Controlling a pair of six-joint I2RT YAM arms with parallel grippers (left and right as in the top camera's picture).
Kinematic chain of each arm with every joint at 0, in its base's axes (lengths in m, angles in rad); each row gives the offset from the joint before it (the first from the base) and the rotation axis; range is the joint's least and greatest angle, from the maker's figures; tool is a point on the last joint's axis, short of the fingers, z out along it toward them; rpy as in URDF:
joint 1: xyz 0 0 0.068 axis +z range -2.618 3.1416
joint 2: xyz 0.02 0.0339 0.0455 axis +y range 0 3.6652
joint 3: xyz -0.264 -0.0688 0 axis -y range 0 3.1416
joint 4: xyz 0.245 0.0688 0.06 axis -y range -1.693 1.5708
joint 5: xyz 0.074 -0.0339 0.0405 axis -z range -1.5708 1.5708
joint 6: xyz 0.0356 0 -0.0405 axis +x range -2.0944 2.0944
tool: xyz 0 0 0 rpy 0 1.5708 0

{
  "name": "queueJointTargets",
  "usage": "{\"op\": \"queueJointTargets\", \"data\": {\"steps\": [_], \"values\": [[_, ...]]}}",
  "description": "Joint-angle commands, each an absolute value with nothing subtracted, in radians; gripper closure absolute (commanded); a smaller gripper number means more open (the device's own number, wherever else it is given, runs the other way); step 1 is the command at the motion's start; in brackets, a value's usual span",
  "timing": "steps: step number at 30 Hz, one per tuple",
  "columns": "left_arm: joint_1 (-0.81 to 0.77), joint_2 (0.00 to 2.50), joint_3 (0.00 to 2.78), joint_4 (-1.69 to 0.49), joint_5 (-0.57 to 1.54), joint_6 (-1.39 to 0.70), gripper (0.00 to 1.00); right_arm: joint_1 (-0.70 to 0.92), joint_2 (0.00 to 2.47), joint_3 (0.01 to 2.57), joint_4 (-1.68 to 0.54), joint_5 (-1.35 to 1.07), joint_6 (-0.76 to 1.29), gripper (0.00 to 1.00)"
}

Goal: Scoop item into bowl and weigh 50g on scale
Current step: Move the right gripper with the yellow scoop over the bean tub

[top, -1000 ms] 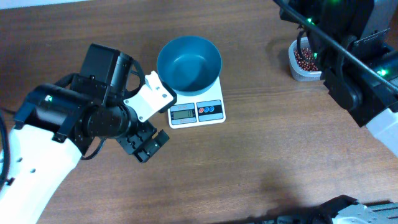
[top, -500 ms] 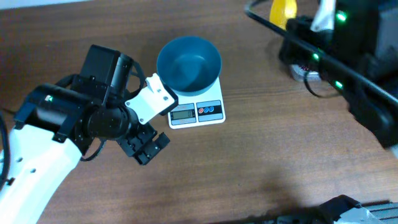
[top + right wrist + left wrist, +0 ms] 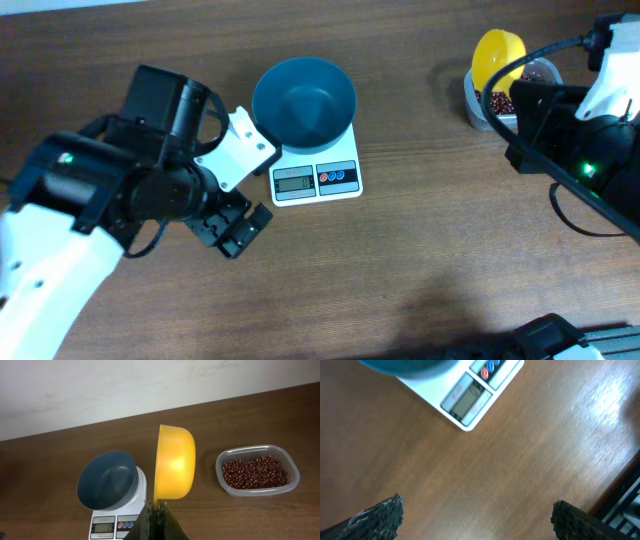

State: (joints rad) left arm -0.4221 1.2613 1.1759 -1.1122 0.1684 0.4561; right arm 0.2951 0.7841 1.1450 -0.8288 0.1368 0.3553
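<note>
The teal bowl (image 3: 303, 100) stands empty on the white scale (image 3: 316, 178); both also show in the right wrist view, the bowl (image 3: 107, 485) on the scale (image 3: 117, 522). The red-brown beans (image 3: 255, 471) lie in a clear tub (image 3: 482, 112) at the far right. My right gripper (image 3: 160, 510) is shut on the handle of a yellow scoop (image 3: 175, 467), held on edge in the air between bowl and tub; its inside is hidden. The scoop also shows from overhead (image 3: 497, 55). My left gripper (image 3: 477, 520) is open and empty above bare table, front-left of the scale (image 3: 470, 400).
The left arm's white and black body (image 3: 150, 180) reaches in beside the scale's left side. The right arm and its cables (image 3: 570, 120) hang over the tub's right side. The brown wooden table (image 3: 420, 260) runs to a pale wall at the back.
The right arm has moved toward the front, over the tub, and the yellow scoop has come into view above it. The left arm has shifted only slightly.
</note>
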Motion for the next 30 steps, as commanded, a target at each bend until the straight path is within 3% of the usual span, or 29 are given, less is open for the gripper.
{"op": "queueJointTargets", "data": {"steps": [1, 11, 30], "values": [[-0.416, 1.193, 1.250, -1.145, 0.169, 0.473, 0.01, 0.293, 0.780, 1.158, -0.823, 0.171, 0.343, 0.96], [-0.416, 1.188, 1.250, -1.146, 0.168, 0.473, 0.01, 0.293, 0.781, 1.158, -0.868, 0.168, 0.190, 0.96], [-0.344, 1.188, 1.250, -1.130, 0.218, 0.405, 0.01, 0.293, 0.862, 1.160, -0.884, 0.161, 0.163, 0.96]]}}
